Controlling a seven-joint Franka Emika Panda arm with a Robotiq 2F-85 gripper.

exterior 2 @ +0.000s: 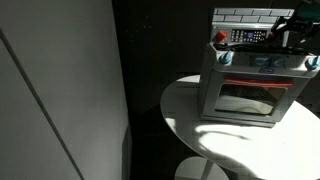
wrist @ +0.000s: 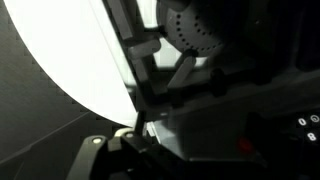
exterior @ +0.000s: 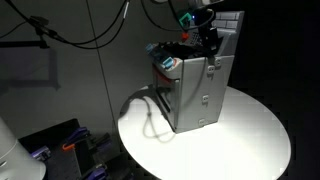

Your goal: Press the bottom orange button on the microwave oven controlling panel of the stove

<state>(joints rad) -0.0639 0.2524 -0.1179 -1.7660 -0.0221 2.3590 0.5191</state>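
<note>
The grey toy stove (exterior: 200, 95) stands on a round white table (exterior: 250, 135); it shows from the front, with its oven door, in an exterior view (exterior 2: 245, 95). The small dark controlling panel (exterior 2: 246, 37) with red-orange and white marks sits on the white brick-patterned back, above the stove top. My gripper (exterior: 207, 42) hovers over the stove's top rear, to the right of the panel in an exterior view (exterior 2: 288, 35). The wrist view is dark; a red-orange mark (wrist: 243, 147) and white marks (wrist: 305, 122) show close ahead. The fingers are too dark to read.
A cable's shadow falls on the table beside the stove. Blue-white knobs (exterior: 170, 62) sit on the stove's front. The table edge (exterior 2: 185, 135) drops to dark floor. A pale wall panel (exterior 2: 50, 90) stands off to one side.
</note>
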